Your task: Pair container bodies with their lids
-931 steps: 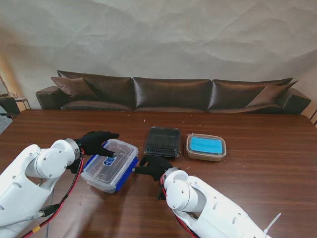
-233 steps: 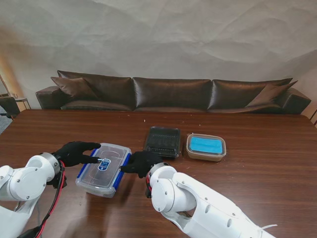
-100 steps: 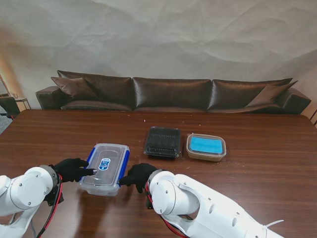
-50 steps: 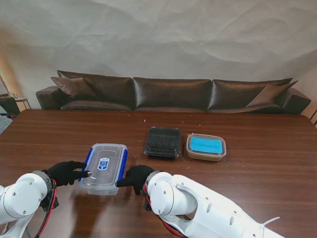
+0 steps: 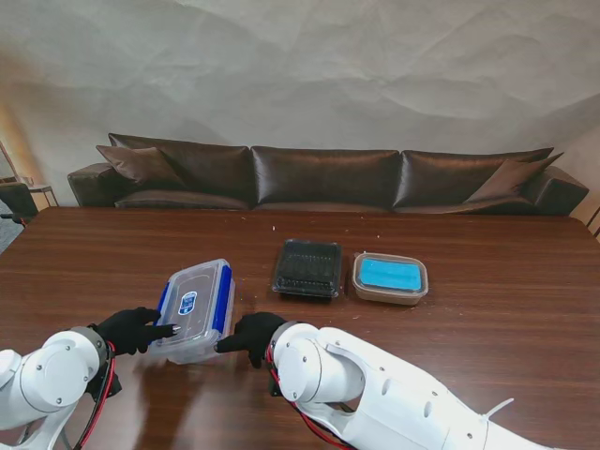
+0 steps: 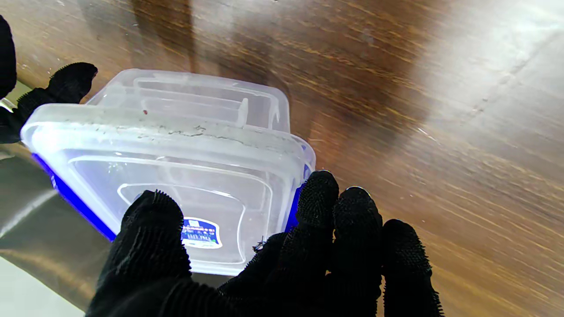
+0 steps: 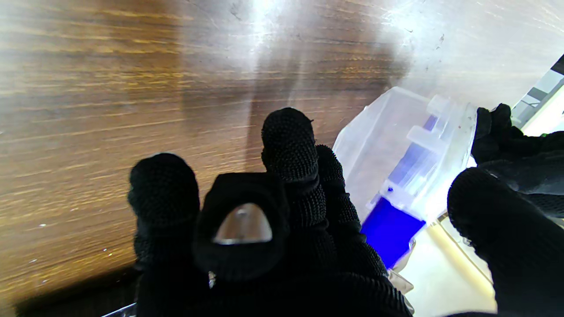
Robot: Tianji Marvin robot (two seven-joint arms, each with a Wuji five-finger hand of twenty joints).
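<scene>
The clear box [image 5: 194, 309] with blue side clips and its lid on is tilted, its near end raised, at the near left part of the table [image 5: 487, 319]. The left hand [image 5: 134, 330] grips the box's left near side, thumb on the lid and fingers [image 6: 324, 207] under the edge. The right hand [image 5: 249, 336] presses the box's right near corner, fingers curled against the wall beside the blue clip [image 7: 390, 229]. Farther from me and to the right of the box sits a black tray [image 5: 307, 267], closed, and just right of that a brown tub with a blue lid [image 5: 390, 277]. A dark sofa [image 5: 323, 176] runs behind the table.
</scene>
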